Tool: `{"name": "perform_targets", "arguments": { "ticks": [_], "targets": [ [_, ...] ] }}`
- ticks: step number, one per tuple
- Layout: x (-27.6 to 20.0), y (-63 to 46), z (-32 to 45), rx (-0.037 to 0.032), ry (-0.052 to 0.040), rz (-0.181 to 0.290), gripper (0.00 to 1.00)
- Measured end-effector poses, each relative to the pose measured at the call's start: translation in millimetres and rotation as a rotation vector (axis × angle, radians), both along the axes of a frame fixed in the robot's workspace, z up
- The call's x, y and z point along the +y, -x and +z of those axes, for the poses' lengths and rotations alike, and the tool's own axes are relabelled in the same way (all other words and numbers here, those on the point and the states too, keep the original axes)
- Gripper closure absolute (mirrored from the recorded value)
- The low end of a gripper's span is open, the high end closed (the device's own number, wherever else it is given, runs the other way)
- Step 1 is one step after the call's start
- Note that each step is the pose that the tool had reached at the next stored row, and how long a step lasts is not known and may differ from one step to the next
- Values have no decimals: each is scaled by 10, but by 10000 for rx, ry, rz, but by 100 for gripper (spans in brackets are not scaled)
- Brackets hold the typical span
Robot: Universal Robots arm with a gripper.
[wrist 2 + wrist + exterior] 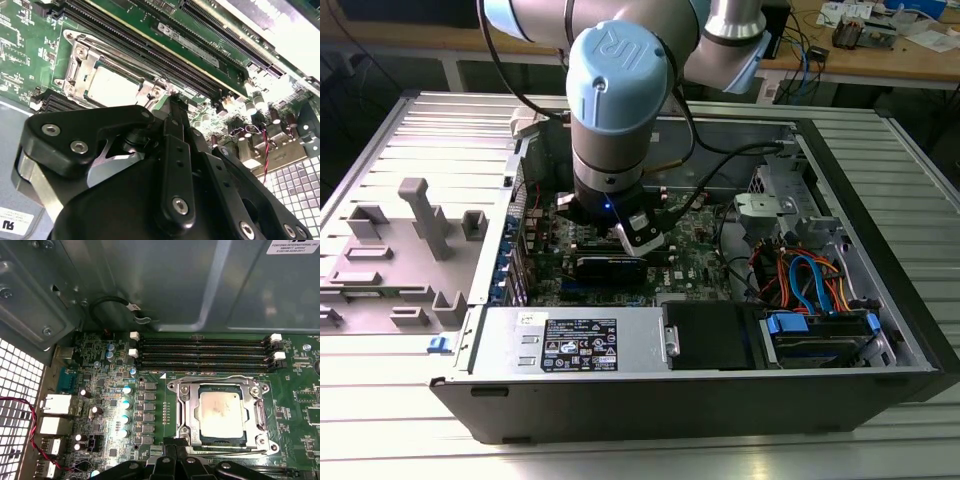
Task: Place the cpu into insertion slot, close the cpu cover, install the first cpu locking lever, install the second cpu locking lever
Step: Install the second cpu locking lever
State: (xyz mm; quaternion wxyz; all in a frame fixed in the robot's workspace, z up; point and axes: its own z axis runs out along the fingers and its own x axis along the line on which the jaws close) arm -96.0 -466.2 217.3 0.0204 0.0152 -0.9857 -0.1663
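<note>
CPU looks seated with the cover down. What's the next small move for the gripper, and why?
Probably a short, slow descent toward the socket's near edge. In the first wrist view the cpu sits in the insertion slot with the cpu cover lying flat around it, and the gripper is at that edge, so lever work seems closest. Whether a lever is latched, I can't tell.

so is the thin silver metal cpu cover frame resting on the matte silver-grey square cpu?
Touching. In the first wrist view the cover frame lies closed down over the cpu's edges, the chip's top showing through its window.
</note>
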Motion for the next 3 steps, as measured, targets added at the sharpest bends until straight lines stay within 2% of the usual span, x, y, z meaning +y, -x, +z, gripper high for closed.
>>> {"name": "perform_targets", "arguments": {
  "ticks": [3],
  "targets": [
    [0,0,1,0,0,0,89]
  ]
}}
